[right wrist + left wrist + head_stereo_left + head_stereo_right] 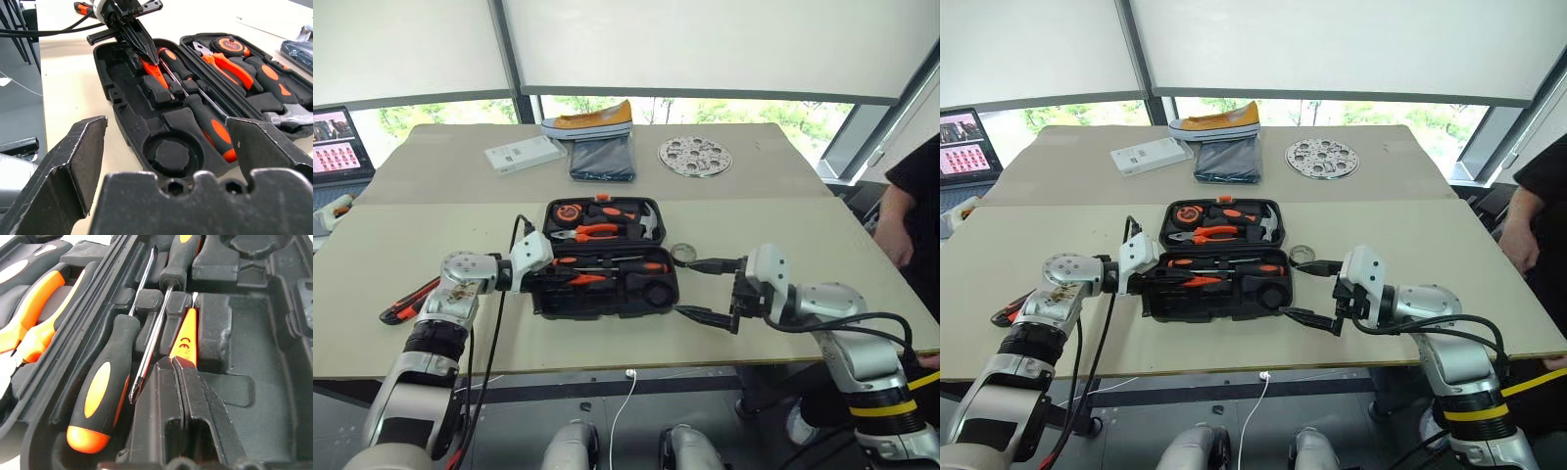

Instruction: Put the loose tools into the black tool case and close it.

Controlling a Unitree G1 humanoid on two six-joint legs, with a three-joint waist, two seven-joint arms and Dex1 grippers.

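at lower right the right gripper (710,291) spreads its black fingers wide, empty. mid-frame lies the open, moulded plastic black tool case (607,294) on the bench (783,225); the left gripper (146,58) pinches a small flat orange tool (185,339) inside.

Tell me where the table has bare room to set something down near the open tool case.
Free patches: the tabletop left of the black tool case, behind the utility knife, and the far right, past the right gripper. Crowded: the case's left end, where the left gripper sits shut on a small orange tool.
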